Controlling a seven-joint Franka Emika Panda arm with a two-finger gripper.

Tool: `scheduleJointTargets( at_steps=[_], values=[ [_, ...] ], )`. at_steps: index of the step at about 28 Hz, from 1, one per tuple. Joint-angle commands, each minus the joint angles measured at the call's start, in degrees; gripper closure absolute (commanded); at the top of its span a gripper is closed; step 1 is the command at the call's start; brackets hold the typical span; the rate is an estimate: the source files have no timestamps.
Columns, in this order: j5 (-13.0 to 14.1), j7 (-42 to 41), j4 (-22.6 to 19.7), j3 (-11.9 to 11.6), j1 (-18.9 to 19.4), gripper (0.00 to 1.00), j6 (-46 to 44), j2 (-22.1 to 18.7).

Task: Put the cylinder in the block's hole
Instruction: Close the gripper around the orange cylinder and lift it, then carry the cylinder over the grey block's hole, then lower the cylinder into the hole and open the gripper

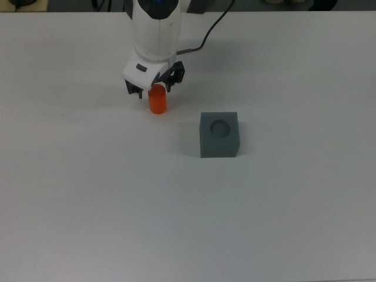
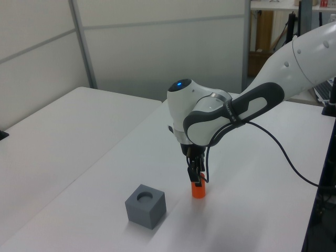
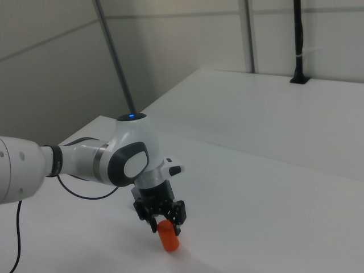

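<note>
Gripper [image 1: 155, 90]: we see it lowered over the cylinder's top, fingers [image 3: 153, 226] spread open on either side, not yet closed on it.
Cylinder [image 1: 157, 100]: upright on the counter [image 1: 117, 194].
Block [image 1: 219, 134]: to the top view's lower right of the cylinder, apart, hole facing up.

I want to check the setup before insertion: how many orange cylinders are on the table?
1. The cylinder stands upright on the table, under the gripper and toward the top view's left of the block. No others are visible.
</note>
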Motion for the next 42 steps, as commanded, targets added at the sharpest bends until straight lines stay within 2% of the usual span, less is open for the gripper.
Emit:
scheduleJointTargets(
  at_steps=[1, 3, 6, 14, 19, 20, 24, 26, 31, 42],
  values=[
    [-0.9, -0.7, 0.6, -0.3, 0.5, 0.83, 0.9, 0.2],
    [-0.8, -0.7, 0.6, -0.3, 0.4, 0.93, 0.9, 0.2],
    [-0.6, -0.6, 1.0, -0.2, 0.4, 1.00, 0.8, 0.1],
    [-0.1, -0.4, 3.9, -0.2, 0.5, 1.00, 0.4, 0.1],
    [3.9, 1.9, 9.2, 0.1, 0.7, 1.00, -0.3, 0.5],
    [5.6, 3.0, 11.0, 0.5, 1.1, 1.00, -1.5, 1.0],
    [7.5, 6.6, 16.5, 1.2, 1.8, 1.00, -5.8, 2.8],
    [7.6, 10.1, 21.0, 2.1, 2.4, 1.00, -8.9, 4.5],
    [7.7, 13.6, 27.9, 2.5, 4.8, 1.00, -12.6, 8.0],
    [6.5, 18.3, 29.7, 1.5, 9.3, 1.00, -12.5, 11.0]
  ],
)
